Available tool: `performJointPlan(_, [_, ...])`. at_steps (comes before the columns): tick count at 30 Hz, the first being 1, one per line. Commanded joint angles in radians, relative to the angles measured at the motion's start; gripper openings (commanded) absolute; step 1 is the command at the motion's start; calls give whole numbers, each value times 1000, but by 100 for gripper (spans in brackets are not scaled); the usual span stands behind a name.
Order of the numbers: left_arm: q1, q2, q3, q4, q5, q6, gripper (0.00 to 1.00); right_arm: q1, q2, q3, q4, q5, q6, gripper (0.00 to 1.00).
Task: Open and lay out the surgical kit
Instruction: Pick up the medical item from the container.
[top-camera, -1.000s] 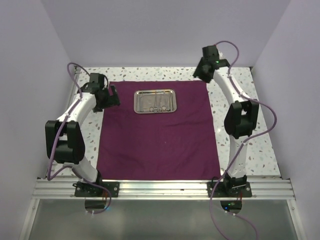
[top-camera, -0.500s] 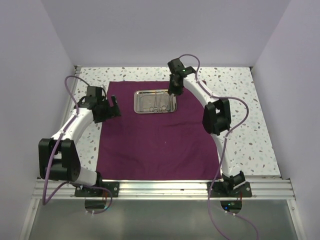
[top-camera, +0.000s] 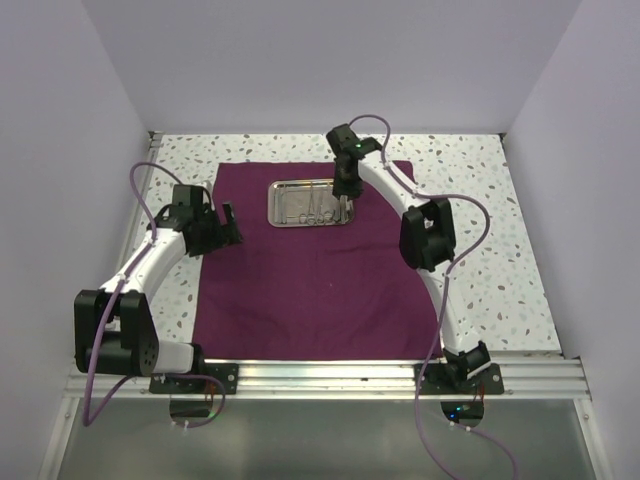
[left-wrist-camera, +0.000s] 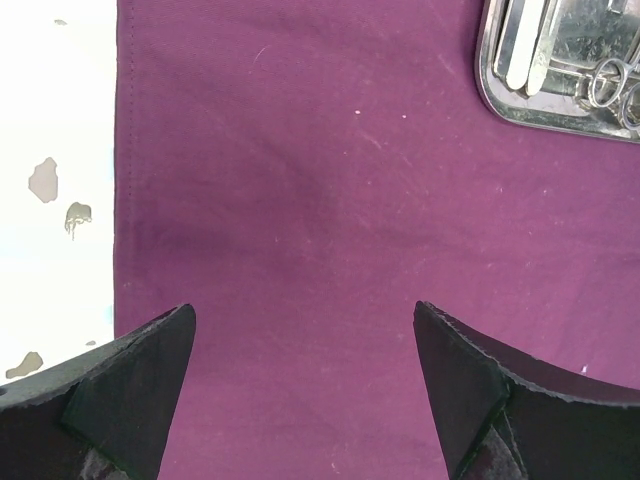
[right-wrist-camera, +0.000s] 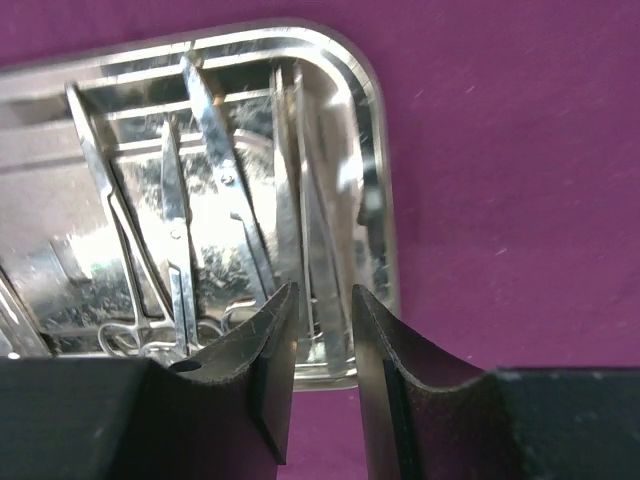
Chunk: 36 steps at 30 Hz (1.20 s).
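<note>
Speckled white table (top-camera: 510, 290); purple cloth (top-camera: 310, 280) spread flat on it.

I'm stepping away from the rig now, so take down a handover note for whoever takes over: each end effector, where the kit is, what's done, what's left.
Left end effector: open, empty, above the purple cloth near its left edge.
Right end effector: jaws almost together over a slim steel strip at the right side of the steel tray; grip unclear.
Done: cloth spread flat, tray on its far part.
To do: ring-handled instruments and the rest lie in the tray; lay them out on the cloth.
</note>
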Motion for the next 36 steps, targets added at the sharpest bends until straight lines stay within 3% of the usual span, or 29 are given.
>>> performJointPlan(1, [6,-16,-4,62,18,34,93,36,-51,-39,-9,34,12,32])
performJointPlan(16, [6,-4,4,63,21,66,93,75,-62,-89,-98,147,72,27])
performJointPlan(29, [6,4,5,62,25,59,92,112,-79,-181,-76,135,76,26])
performJointPlan(33, [6,2,5,54,22,59,92,115,-56,-181,-75,137,75,19])
performJointPlan(36, [6,1,8,50,21,62,92,115,-35,-181,-73,140,72,4])
